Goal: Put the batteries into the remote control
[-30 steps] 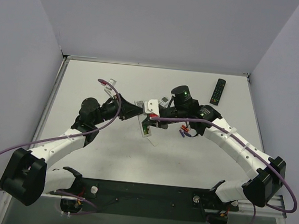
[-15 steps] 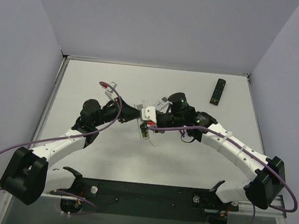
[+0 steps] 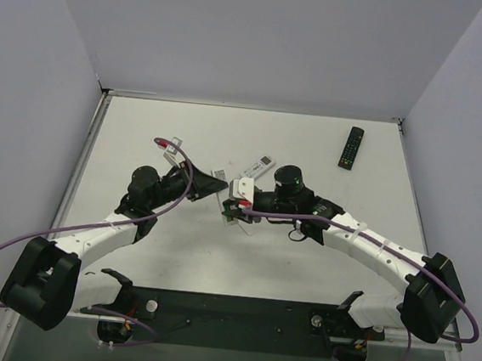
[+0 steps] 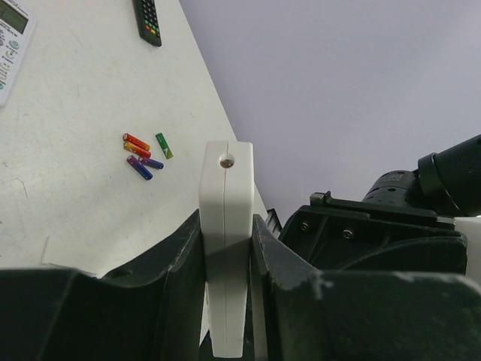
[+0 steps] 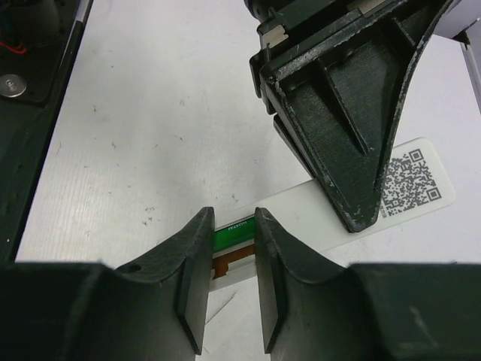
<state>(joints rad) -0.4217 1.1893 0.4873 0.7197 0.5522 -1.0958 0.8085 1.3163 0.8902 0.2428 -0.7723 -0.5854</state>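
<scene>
**Mia:** What is the left claw (image 4: pixel 225 219) doing?

**Tom:** It is squeezing the thin white remote (image 4: pixel 225 177) tight, with one finger on each side. It is holding it steady in front of the right claw (image 5: pixel 234 214).

**Mia:** And is the right claw grabbing something?

**Tom:** No, I am not seeing anything pinched. Its fingers are standing a little apart, right over the open back of the remote.

**Mia:** Is a battery sitting in there?

**Tom:** Yes. A green battery (image 5: pixel 233 233) is lying in the open slot, peeking out between those two fingers. A brown strip is showing just beside it, so I am guessing the next slot is waiting empty.

**Mia:** Where is the second one hiding?

**Tom:** It is not hiding. The other green battery (image 4: pixel 163 145) is lying on the table (image 4: pixel 68 203), well apart from the remote. It is resting just beside the red batteries (image 4: pixel 136 141) and near the purple batteries (image 4: pixel 143 164).

**Mia:** So how much is getting done?

**Tom:** About half, I am thinking. One is in and one is waiting. The right claw is going to have to fetch that green one, not a red or purple one, and tuck it in. I cannot tell if the first one is pushed all the way down.
</scene>
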